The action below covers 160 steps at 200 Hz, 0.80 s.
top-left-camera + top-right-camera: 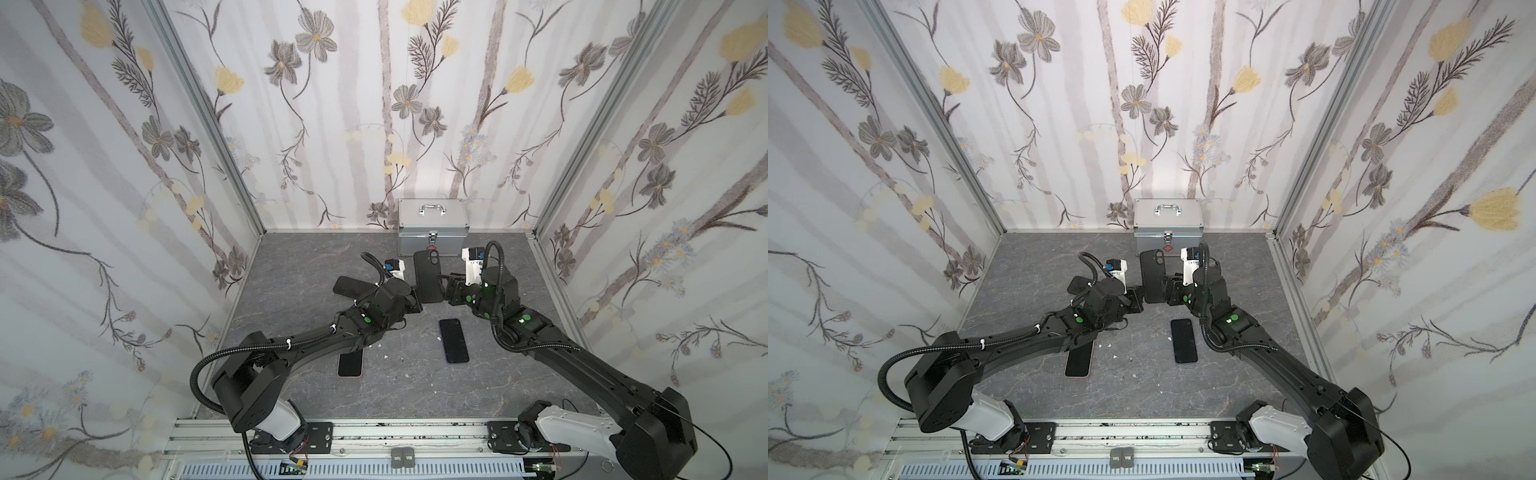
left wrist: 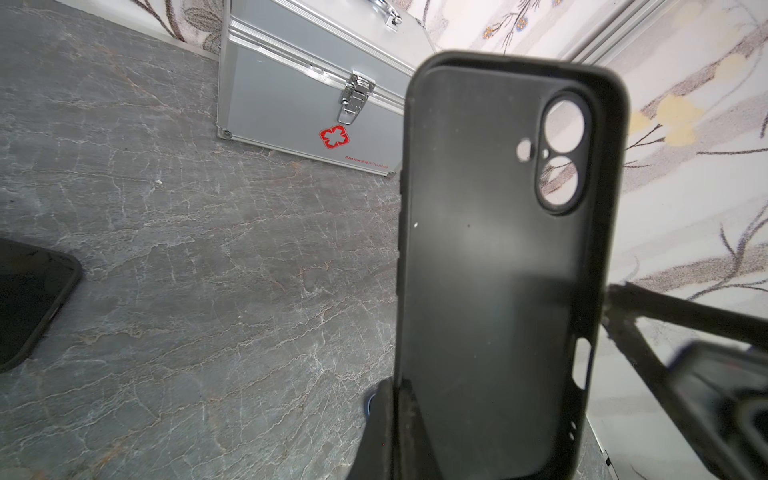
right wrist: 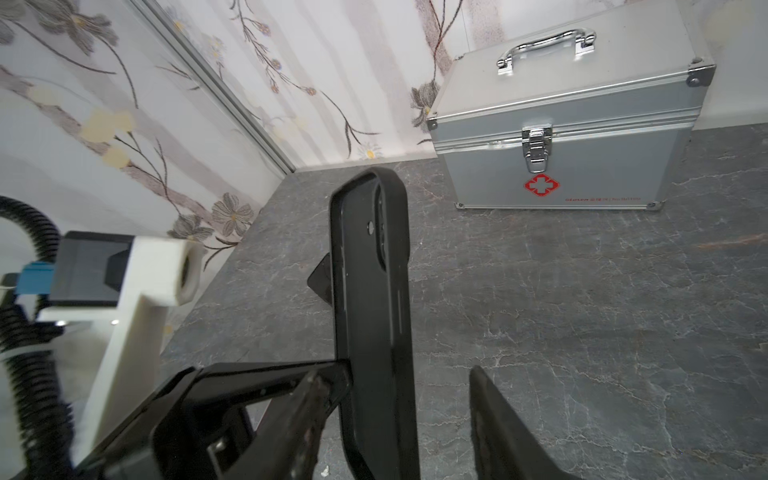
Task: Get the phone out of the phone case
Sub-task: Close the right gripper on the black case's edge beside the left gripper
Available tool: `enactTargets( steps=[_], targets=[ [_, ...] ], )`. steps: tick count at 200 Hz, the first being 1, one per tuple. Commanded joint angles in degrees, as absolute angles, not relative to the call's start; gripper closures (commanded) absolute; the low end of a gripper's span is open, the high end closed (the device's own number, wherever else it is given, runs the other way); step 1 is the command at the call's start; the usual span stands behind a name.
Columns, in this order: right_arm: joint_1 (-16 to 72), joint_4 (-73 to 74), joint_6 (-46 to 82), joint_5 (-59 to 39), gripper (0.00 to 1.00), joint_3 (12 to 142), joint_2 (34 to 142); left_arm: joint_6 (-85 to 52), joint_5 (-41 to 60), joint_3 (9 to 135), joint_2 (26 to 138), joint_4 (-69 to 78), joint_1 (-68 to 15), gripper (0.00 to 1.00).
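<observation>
Phone case (image 1: 427,277) raised, both arms stretched inward.
Left jaws clench its lower end; right jaws straddle it, parted.

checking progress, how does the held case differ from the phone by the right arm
The case stands upright, pinched in the left gripper; the phone lies flat on the table. The case is an empty shell with open camera holes; the phone shows a dark screen. Both are dark rectangles.
</observation>
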State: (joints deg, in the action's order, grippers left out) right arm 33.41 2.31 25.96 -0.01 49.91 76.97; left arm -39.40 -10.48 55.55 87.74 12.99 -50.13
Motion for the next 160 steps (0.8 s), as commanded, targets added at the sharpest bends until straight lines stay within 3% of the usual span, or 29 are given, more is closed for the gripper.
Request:
enactTargets(
  steps=[1, 86, 137, 160],
  targets=[
    [34.3, -0.5, 24.1, 6.0, 0.51, 52.4, 79.8, -39.5, -12.8, 56.2, 88.1, 12.1, -50.3, 1.00],
    [35.7, -4.3, 21.6, 7.7, 0.76, 57.4, 86.3, -39.8, -13.3, 55.6, 87.9, 12.0, -50.8, 1.00],
    [35.8, -4.3, 22.0, 6.7, 1.00, 57.3, 86.2, -39.1, -13.4, 55.8, 88.0, 12.0, -50.8, 1.00],
    [35.7, -4.7, 22.1, 7.7, 1.00, 57.2, 85.9, -39.4, -13.3, 55.9, 87.8, 12.0, -50.8, 1.00]
  ],
)
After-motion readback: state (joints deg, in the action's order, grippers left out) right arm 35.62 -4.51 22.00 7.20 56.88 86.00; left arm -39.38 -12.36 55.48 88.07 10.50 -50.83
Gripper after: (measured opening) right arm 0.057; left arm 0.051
